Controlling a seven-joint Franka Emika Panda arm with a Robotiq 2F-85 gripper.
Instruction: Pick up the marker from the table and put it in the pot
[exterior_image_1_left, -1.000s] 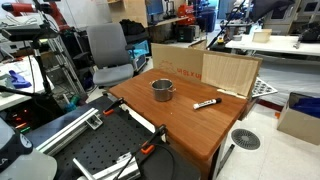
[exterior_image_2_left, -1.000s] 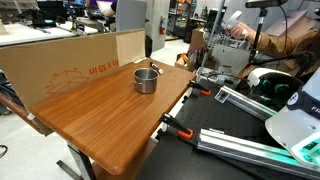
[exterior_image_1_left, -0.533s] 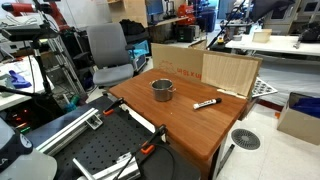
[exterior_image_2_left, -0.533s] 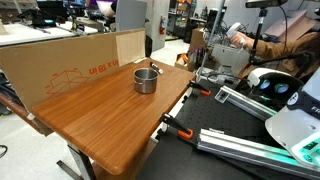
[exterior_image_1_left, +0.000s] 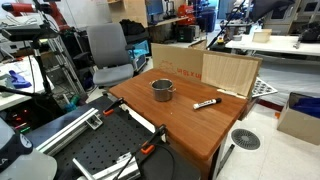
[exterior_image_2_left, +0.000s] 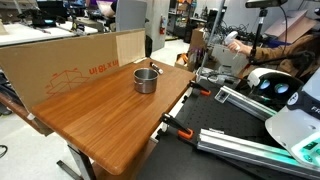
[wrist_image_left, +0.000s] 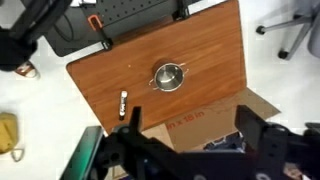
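1. Wrist view: gripper high above table, jaws wide apart, holding nothing.
2. Marker lies flat on table, apart from pot, w/ nothing touching it.
3. Pot upright near table's middle, close to cardboard box at the far edge.

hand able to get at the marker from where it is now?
Likely yes. The marker lies alone on the bare table, apart from the pot, with nothing over it. In the wrist view the hand hangs high above, jaws apart, with a free way down.
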